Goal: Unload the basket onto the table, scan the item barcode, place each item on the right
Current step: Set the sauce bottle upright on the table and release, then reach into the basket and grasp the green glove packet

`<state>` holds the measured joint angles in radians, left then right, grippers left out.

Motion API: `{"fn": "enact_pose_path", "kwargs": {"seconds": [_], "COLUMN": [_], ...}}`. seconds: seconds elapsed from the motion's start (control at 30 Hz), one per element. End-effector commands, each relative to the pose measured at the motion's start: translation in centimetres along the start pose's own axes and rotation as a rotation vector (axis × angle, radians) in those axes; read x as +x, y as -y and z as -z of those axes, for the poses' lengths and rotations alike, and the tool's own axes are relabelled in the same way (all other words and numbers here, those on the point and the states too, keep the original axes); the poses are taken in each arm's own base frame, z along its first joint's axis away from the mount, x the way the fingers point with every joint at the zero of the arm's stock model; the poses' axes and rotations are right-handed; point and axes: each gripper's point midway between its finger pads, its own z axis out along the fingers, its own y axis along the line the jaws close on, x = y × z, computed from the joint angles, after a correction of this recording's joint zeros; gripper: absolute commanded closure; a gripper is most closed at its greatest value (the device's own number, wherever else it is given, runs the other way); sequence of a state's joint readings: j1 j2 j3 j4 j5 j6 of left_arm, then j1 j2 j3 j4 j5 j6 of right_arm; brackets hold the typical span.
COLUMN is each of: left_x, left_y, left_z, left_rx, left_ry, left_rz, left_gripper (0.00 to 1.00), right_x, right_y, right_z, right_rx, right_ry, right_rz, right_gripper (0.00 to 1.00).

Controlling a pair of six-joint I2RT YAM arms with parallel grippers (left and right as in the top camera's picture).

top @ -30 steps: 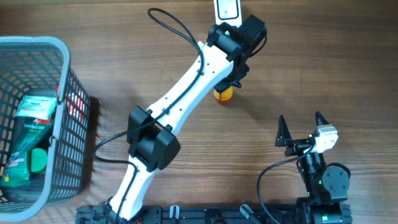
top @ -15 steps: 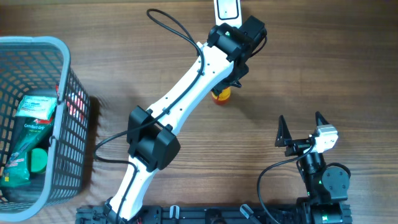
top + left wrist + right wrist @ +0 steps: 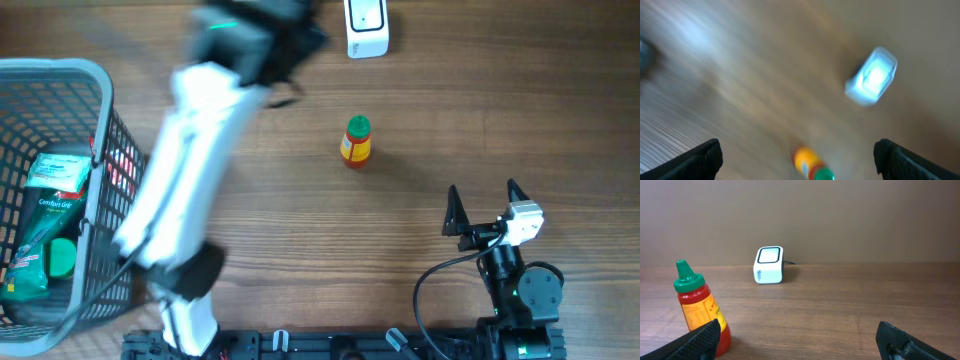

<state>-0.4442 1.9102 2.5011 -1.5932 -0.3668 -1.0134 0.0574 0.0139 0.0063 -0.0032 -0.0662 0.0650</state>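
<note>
A small sauce bottle with a red body, yellow label and green cap stands upright on the wooden table, free of both grippers. The white barcode scanner sits at the far edge behind it. My left gripper is open and blurred by motion, high above the table, with the bottle and scanner below it. My right gripper rests open near the front right. Its wrist view shows the bottle beside its left fingertip and the scanner further back.
A grey wire basket stands at the left edge, holding a green packet and other goods. My left arm stretches blurred beside the basket.
My left gripper opened and let go of the bottle, which now stands alone. The left arm swung fast to the left, away from the scanner. The right arm has not moved.
</note>
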Motion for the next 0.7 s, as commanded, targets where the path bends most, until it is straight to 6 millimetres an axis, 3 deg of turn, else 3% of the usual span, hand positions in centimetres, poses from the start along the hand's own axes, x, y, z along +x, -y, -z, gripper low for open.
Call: {"fn": "enact_pose_path", "kwargs": {"seconds": [0.0, 0.1, 0.17, 0.37, 0.47, 0.67], "left_x": [-7.8, -11.1, -12.6, -14.4, -14.2, -10.1], "left_y": [-7.4, -13.2, -15.7, -22.9, -26.5, -31.1], "left_z": [4.5, 5.2, 5.0, 3.3, 2.0, -2.1], "left_rx": [-0.11, -0.213, -0.238, -0.32, -0.394, -0.592], "left_ry": [0.235, 0.273, 0.273, 0.253, 0.238, 0.127], "left_rz": [0.111, 0.238, 0.348, 0.779, 0.965, 1.201], "left_gripper": [0.0, 0.0, 0.0, 0.0, 0.0, 0.0], "right_x": [0.0, 0.0, 0.0, 0.0, 0.0, 0.0], "right_y": [0.1, 0.1, 0.1, 0.1, 0.1, 0.1], "right_z": [0.0, 0.0, 0.0, 0.0, 0.0, 0.0], "right_rx": [0.006, 0.006, 0.006, 0.006, 0.006, 0.006], "right_ry": [0.003, 0.003, 0.003, 0.003, 0.003, 0.003], "right_rz": [0.011, 0.011, 0.01, 0.01, 0.011, 0.01], "right_gripper": [0.0, 0.0, 0.0, 0.0, 0.0, 0.0]}}
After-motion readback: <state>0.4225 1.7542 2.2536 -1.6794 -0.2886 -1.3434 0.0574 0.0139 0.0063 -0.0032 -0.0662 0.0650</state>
